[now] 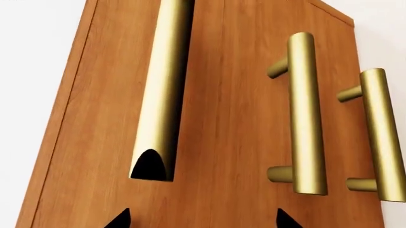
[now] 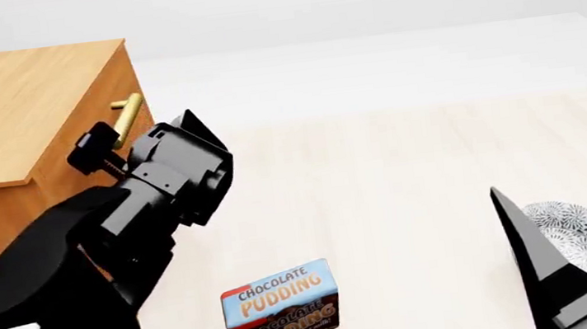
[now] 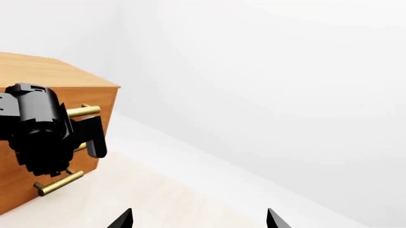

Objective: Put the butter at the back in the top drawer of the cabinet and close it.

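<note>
Floor (image 2: 405,168) of pale wood lies open to our right of the boxy light-brown wooden cabinet (image 2: 10,105). Our left gripper (image 1: 201,219), jaws spread and empty, faces its shut top drawer's brass bar handle (image 1: 163,90). Our right gripper (image 3: 198,219) hangs open, empty. A brown-and-blue chocolate pudding box (image 2: 281,309) stands near; we see no butter.

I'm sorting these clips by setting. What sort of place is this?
Probably a bare simulated test room, not a real kitchen: plain white walls, a wooden cabinet with brass handles, and a chocolate pudding box on a pale surface.
</note>
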`<state>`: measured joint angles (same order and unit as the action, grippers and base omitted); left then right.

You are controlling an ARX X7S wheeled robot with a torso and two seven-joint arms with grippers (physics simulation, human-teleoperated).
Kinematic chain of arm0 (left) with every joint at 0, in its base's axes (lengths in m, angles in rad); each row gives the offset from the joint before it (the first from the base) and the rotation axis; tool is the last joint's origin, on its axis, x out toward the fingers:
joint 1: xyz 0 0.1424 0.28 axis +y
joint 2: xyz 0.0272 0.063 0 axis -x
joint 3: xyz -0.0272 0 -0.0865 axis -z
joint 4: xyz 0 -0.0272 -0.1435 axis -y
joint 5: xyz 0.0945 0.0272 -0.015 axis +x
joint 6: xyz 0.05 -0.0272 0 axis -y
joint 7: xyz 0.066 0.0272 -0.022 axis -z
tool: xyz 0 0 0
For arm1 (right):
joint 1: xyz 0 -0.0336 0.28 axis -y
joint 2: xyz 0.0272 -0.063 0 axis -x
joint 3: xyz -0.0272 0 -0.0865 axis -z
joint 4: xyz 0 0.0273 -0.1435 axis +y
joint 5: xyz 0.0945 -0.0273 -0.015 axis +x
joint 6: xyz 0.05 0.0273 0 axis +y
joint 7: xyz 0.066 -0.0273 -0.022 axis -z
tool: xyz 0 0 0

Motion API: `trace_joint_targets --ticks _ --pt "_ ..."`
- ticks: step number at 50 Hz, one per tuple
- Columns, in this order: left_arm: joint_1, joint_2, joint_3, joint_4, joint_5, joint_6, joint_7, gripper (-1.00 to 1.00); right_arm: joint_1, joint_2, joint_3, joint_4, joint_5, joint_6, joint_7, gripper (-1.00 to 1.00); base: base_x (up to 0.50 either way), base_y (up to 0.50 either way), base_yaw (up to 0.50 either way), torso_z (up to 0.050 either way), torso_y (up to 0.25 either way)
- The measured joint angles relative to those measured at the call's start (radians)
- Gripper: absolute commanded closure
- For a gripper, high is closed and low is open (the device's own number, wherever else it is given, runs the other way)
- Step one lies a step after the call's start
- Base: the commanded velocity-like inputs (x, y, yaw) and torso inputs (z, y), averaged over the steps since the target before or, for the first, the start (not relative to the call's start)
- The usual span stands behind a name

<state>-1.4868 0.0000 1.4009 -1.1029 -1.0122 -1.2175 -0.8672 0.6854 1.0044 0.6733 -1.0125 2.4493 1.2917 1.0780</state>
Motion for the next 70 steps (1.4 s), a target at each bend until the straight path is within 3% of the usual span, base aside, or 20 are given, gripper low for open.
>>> trace_joint_targets --ticks 22,40,50,59,70 --pt "-0.019 0.0 -0.092 -0.02 0.054 0.011 0.037 -1.0 0.025 0.003 -0.021 0.004 0.013 -0.003 0.015 -1.0 0.01 0.01 0.01 0.0 0.0" --pt "-0.065 -0.015 0.016 0.086 -0.042 0.0 -0.091 -1.0 0.039 0.015 -0.024 -0.002 0.036 -0.017 0.03 -1.0 0.0 0.0 0.0 0.0 0.0" --pt "-0.054 -0.118 -0.064 0.381 -0.17 -0.073 -0.311 -1.0 0.045 0.015 -0.024 -0.004 0.048 -0.019 0.039 -1.0 0.0 0.0 0.0 0.0 0.0" --pt "-0.033 -0.257 -0.218 0.733 -0.379 -0.123 -0.512 -1.0 0.045 0.01 -0.019 -0.002 0.056 -0.013 0.047 -1.0 0.0 0.0 0.0 0.0 0.0" --pt "0.015 -0.465 -0.436 1.129 -0.606 -0.063 -0.588 -1.0 0.048 -0.003 -0.026 0.002 0.054 -0.004 0.051 -1.0 0.0 0.0 0.0 0.0 0.0"
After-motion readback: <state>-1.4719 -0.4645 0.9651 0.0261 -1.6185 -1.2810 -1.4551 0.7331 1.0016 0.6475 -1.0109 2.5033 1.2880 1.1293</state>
